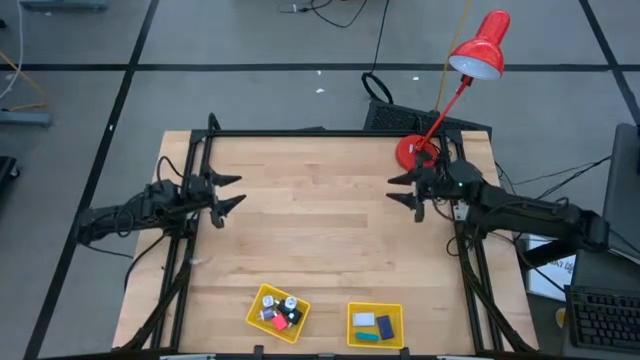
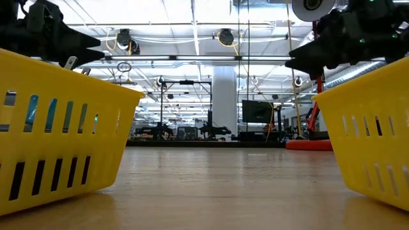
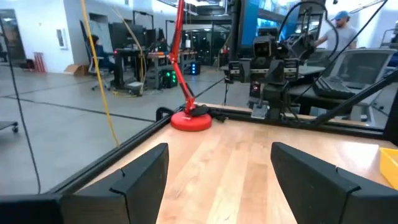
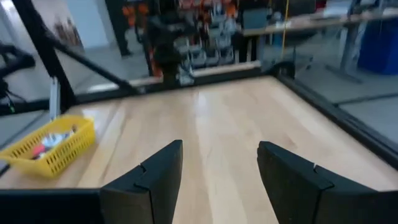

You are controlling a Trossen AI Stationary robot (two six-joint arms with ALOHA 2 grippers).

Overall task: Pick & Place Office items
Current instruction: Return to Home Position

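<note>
You barely make out office items (image 1: 282, 314), tiny blobs in two yellow bins (image 1: 351, 325), left gripper (image 1: 240, 190) and right gripper (image 1: 392, 190) both spread apart, empty, red lamp (image 1: 478, 50) near the right one.

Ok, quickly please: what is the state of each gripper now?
Left gripper: open, holding nothing.
Right gripper: open, holding nothing.
</note>
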